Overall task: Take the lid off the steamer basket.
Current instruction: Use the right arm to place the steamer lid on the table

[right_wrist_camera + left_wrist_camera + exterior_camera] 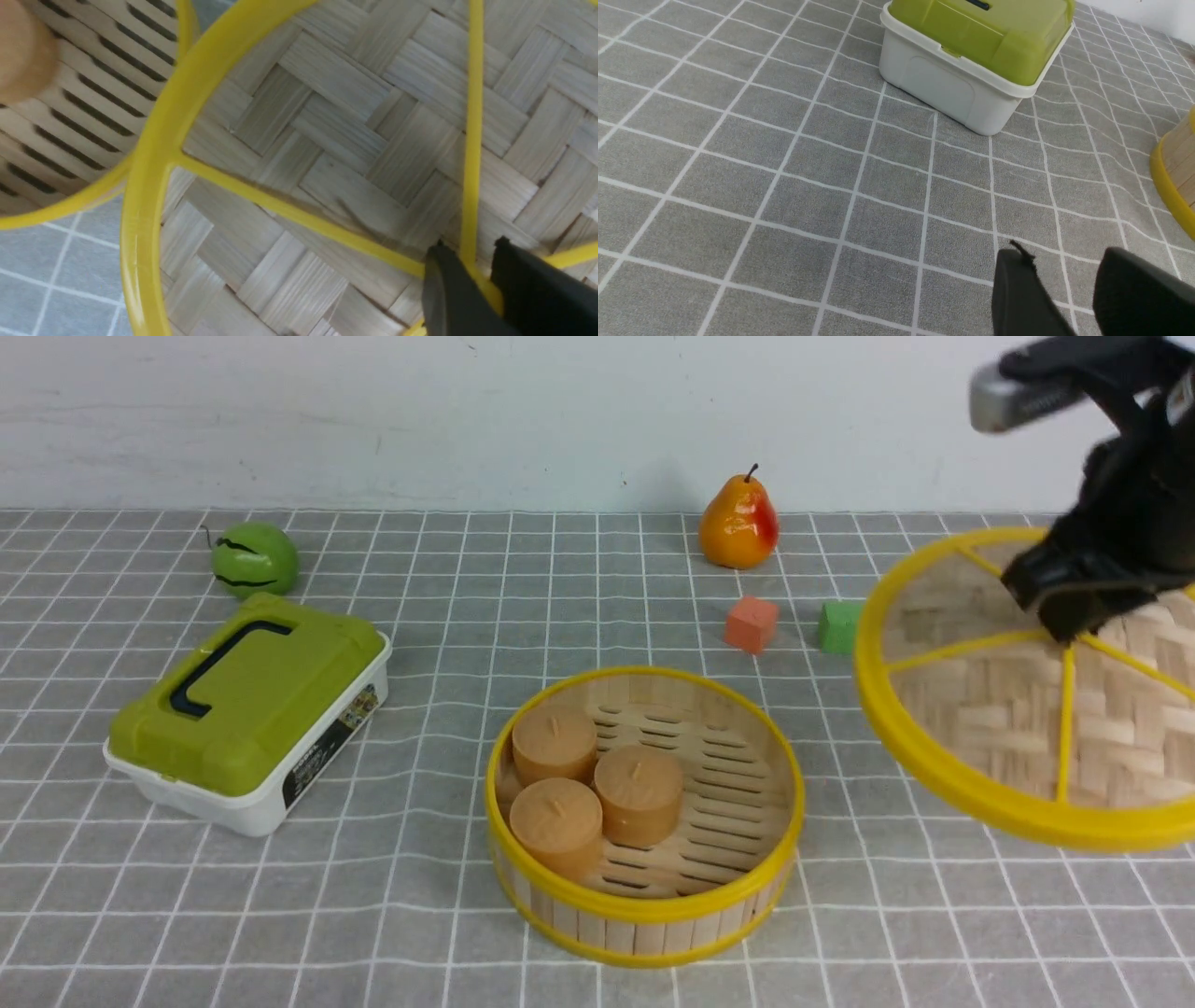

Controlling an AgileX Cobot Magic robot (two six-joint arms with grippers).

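Steamer basket (644, 907) sits at lower centre of the front view on the table (373, 915), uncovered. Slat walls are upright and the slotted floor is exposed. Three tan candles (638, 793) stand inside, bunched toward the left half of the floor.

Lid (980, 709) is at right of frame, clear of the basket and off the table. It is tilted, with its near edge lower, and its right part runs out of frame. In the right wrist view its yellow rim crosses in front of the basket's rim.

Right pincer (472, 259) is closed down on the yellow hub where the spokes meet, one finger on each side of it, carrying the lid.

Left pincer (1062, 261) shows only in the left wrist view. Its fingers are parted with a plain gap and nothing between them, above bare grey checked cloth.

Green cube (838, 627) is just left of the lid's rim, its right edge hidden behind it. Orange-red cube (752, 623) is beside that. Pear (738, 523) stands upright behind the cubes, near the wall.

White box with olive-green lid (252, 709) is at left of frame, well apart from the basket. Green round fruit (254, 558) lies behind the box.
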